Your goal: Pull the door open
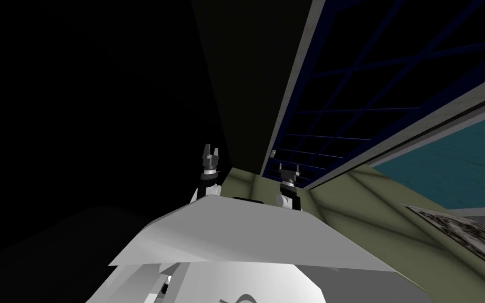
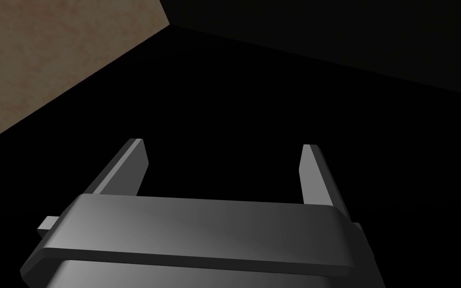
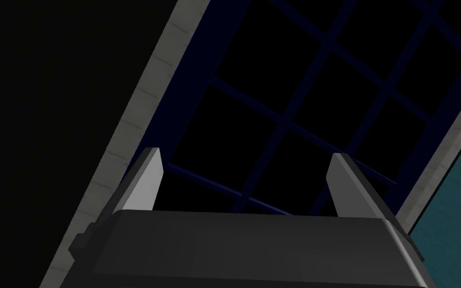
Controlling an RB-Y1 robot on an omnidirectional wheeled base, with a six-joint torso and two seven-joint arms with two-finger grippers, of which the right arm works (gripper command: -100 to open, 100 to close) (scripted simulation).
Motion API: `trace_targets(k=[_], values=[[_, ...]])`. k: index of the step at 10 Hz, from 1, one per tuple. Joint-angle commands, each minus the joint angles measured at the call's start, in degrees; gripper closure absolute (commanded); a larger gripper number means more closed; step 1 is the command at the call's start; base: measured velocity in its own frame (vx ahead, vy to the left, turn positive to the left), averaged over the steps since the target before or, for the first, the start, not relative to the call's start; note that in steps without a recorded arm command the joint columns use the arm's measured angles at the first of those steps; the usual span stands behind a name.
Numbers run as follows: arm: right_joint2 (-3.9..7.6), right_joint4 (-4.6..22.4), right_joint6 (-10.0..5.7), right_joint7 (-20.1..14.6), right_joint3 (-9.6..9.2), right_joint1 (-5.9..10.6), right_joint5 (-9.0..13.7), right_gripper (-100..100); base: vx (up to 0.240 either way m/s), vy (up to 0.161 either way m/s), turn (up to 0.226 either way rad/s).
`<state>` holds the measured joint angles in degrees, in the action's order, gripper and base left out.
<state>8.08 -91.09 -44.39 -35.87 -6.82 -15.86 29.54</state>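
Facing the right end effector (image 3: 245,154) is the blue-barred door (image 3: 283,121).

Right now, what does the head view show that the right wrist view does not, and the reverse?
Head view adds: the left pincer, the olive floor, a patterned flat piece beside it, and a small light piece at the edge of the door, maybe the handle. Right wrist view adds: a close look at the right pincer, its fingers wide apart, holding nothing, the door's blue bars beyond them. Both share: the dark blue gridded door, its light grey frame, the teal wall.
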Motion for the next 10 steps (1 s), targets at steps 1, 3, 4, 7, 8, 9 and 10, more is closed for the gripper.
trace_targets(k=[1,3,4,7,8,9,10], values=[[0.25,2.63,-0.56,-2.26,-0.43,0.47,1.37,-100,0.084,-0.043,0.116],[0.63,5.99,-1.21,-4.9,-0.86,1.23,3.07,-100,0.083,-0.045,0.117],[0.81,7.64,-1.54,-6.19,-1.07,1.6,3.9,-100,0.096,-0.033,0.114],[1.35,12.57,-2.5,-10.07,-1.7,2.72,6.38,-100,0.095,-0.035,0.108],[1.52,14.12,-2.81,-11.28,-1.9,3.07,7.17,-100,0.083,-0.05,0.127],[1.68,15.68,-3.11,-12.5,-2.1,3.42,7.95,-100,0.092,-0.047,0.113],[1.84,17.23,-3.41,-13.72,-2.3,3.77,8.73,-100,0.08,-0.042,0.084]])
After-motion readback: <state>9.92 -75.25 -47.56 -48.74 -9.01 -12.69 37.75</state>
